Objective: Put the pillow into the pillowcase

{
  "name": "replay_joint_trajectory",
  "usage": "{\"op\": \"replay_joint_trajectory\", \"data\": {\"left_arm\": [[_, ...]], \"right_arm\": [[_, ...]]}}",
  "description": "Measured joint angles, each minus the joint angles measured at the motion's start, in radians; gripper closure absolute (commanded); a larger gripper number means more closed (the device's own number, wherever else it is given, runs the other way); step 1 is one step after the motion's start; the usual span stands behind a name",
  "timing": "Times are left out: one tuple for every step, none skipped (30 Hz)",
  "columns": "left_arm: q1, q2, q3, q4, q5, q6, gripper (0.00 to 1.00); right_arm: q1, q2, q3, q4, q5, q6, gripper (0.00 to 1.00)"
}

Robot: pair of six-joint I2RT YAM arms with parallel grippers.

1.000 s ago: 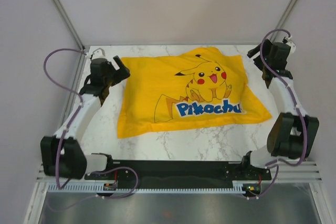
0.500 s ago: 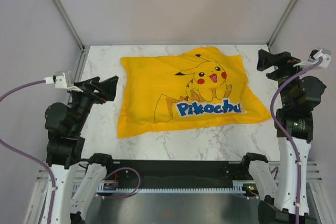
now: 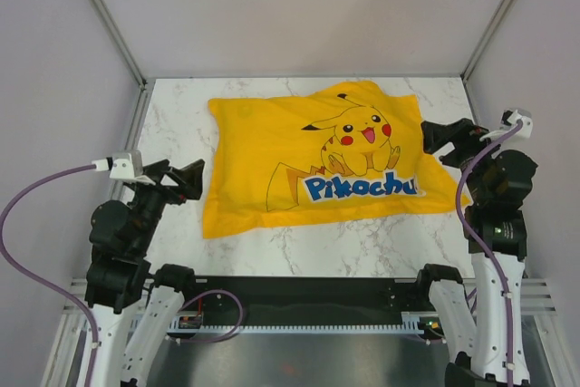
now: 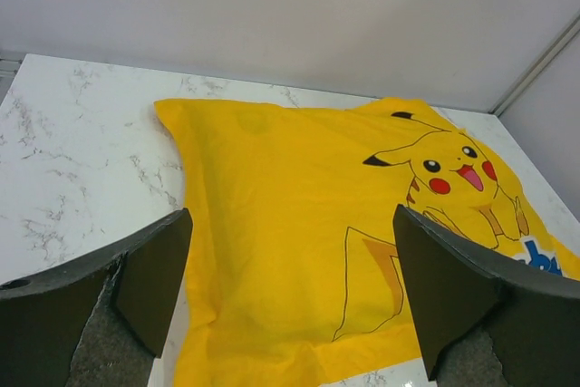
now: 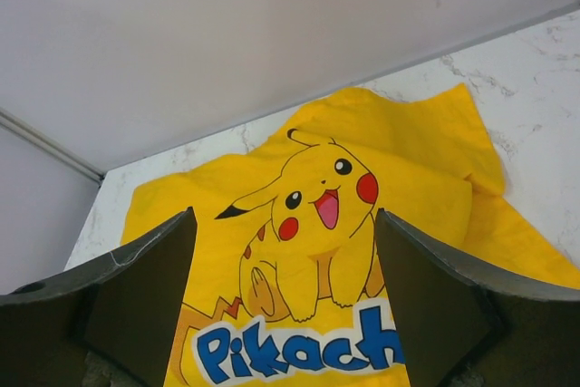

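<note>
Walls of plain pale grey enclose the white marble-veined table [image 3: 172, 111] on 3 sides. At its centre lies the pillowcase [image 3: 272, 156], thin bright yellow cloth with a cartoon print and blue lettering, flat in the middle and creased toward 3 o'clock. The left pincer [image 3: 178, 175] hangs spread at its 8 o'clock and the right pincer [image 3: 449, 133] spread at 3 o'clock, both holding nothing.

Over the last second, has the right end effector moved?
Yes. The right end effector has come nearer, from beside the table's far right corner to over the pillowcase's right edge.
</note>
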Motion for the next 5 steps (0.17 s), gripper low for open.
{"op": "replay_joint_trajectory", "data": {"left_arm": [[-0.005, 0.000, 0.000, -0.001, -0.003, 0.000, 0.00], [-0.008, 0.000, 0.000, -0.001, -0.003, 0.001, 0.00], [-0.009, -0.002, 0.000, -0.001, -0.004, 0.001, 0.00], [-0.010, -0.003, 0.000, -0.001, -0.006, 0.001, 0.00], [-0.011, -0.006, 0.000, -0.001, -0.009, 0.002, 0.00]], "right_arm": [[0.000, -0.011, 0.000, 0.002, -0.001, 0.003, 0.13], [0.000, -0.016, 0.000, 0.002, -0.003, 0.003, 0.14], [0.000, -0.023, 0.000, 0.003, -0.004, 0.005, 0.15], [0.000, -0.025, 0.000, 0.003, -0.005, 0.007, 0.16], [0.000, -0.024, 0.000, 0.003, -0.008, 0.007, 0.14]]}}
